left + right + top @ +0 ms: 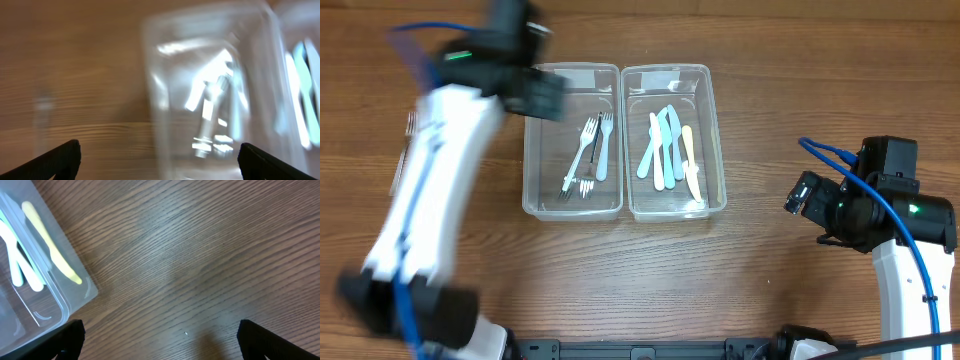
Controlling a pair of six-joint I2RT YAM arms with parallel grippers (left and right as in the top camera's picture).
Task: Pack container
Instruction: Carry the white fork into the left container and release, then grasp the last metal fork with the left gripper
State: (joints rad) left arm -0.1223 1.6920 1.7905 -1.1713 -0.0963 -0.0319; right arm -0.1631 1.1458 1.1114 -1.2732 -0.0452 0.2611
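Two clear plastic containers stand side by side mid-table. The left container [572, 211] holds several clear and pale forks [590, 155]. In the right container [678, 212] lie several pastel knives [665, 150]. My left gripper [535, 90] hangs over the left container's far left corner, blurred by motion. In the left wrist view it [160, 165] is open and empty, with the forks [212, 107] ahead inside the container [160, 100]. My right gripper [800, 195] is open and empty over bare wood, right of the knife container [75, 287]; a yellow knife [50, 245] shows inside.
Faint pale cutlery [408, 125] lies on the wood left of the containers, partly behind my left arm; a blurred clear piece [42, 107] also shows in the left wrist view. The right arm's blue cable [880, 200] loops beside its wrist.
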